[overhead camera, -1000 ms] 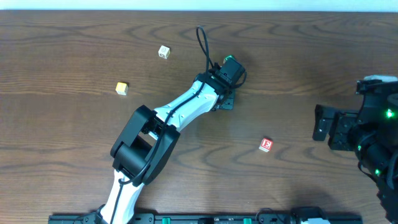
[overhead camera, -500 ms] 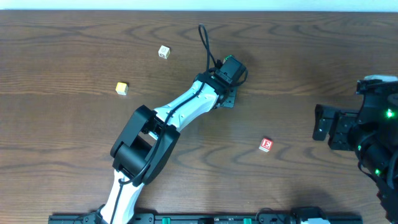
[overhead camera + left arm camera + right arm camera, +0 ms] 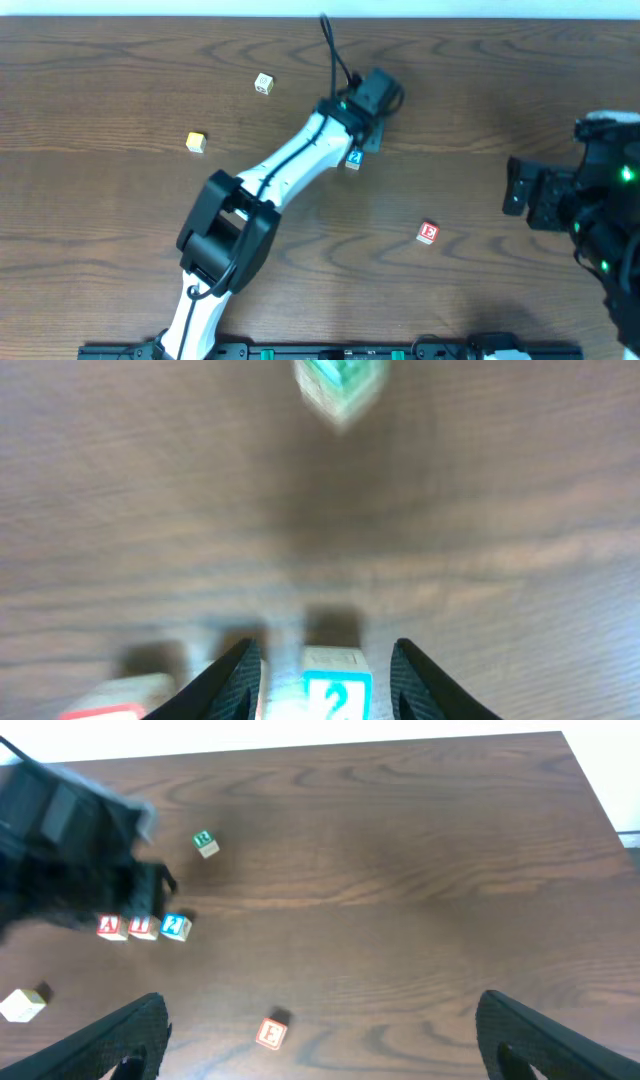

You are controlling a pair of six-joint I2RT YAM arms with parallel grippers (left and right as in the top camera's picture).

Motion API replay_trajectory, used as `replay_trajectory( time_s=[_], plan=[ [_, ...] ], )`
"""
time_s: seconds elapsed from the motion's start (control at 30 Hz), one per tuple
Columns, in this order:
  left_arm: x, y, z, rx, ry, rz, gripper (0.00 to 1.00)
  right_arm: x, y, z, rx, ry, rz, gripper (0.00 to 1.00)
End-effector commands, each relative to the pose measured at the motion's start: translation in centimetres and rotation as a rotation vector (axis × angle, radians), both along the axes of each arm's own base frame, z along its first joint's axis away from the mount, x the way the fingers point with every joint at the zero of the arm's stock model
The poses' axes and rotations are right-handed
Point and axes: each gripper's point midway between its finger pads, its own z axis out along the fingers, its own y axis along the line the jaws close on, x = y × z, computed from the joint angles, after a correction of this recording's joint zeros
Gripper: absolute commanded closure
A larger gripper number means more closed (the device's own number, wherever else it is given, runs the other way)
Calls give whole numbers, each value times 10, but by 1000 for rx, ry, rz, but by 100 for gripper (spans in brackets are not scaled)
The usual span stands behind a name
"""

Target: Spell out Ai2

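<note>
Three blocks stand in a row in the right wrist view: a red A block (image 3: 110, 927), a red block (image 3: 142, 928) whose letter I cannot read, and a blue 2 block (image 3: 175, 926). The blue 2 block also shows in the overhead view (image 3: 353, 158) and in the left wrist view (image 3: 335, 690). My left gripper (image 3: 362, 140) (image 3: 320, 655) is open, with its fingers raised well above the 2 block. In the overhead view the arm hides the other two blocks. My right gripper (image 3: 518, 190) (image 3: 325, 1020) is open and empty at the far right.
A red E block (image 3: 428, 232) (image 3: 271, 1033) lies alone at centre right. A green block (image 3: 205, 843) (image 3: 340, 380) sits just beyond the row. A yellow block (image 3: 195, 142) and a white block (image 3: 263, 83) lie at the upper left.
My left gripper has drawn back toward the far edge, uncovering the blue 2 block on the table. The right arm has barely moved.
</note>
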Motion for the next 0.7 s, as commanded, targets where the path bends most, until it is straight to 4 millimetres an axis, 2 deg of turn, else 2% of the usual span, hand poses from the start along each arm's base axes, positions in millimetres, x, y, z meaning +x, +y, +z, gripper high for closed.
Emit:
replay_trajectory(
  time_s=[0.0, 0.07, 0.13, 0.2, 0.27, 0.33, 0.4, 0.47, 0.57, 0.63, 0.67],
  plan=[
    [35, 35, 70, -37, -108, 89, 59, 27, 7, -28, 22, 99, 26, 9],
    [40, 62, 100, -53, -118, 122, 62, 44, 17, -47, 54, 164, 91, 11],
    [40, 90, 118, -51, -117, 141, 63, 58, 28, -62, 106, 215, 152, 14],
    [32, 117, 125, -62, -68, 166, 63, 71, 33, -73, 149, 246, 196, 15],
    [21, 136, 124, -90, 8, 162, 63, 81, 32, -82, 194, 268, 212, 14],
    [6, 158, 113, -90, 111, 154, 66, 89, 35, -92, 259, 293, 265, 15],
    [-4, 173, 99, -89, 186, 169, 73, 94, 38, -103, 319, 320, 314, 16],
    [-13, 175, 88, -183, 244, 165, 72, 97, 31, -125, 353, 367, 302, 16],
    [-22, 183, 66, -296, 274, 178, 69, 100, 35, -165, 458, 428, 313, 9],
    [-31, 180, 43, -377, 318, 181, 69, 104, 42, -189, 518, 448, 334, 8],
    [-36, 179, 25, -399, 350, 203, 73, 108, 47, -202, 562, 462, 342, 10]
  ],
)
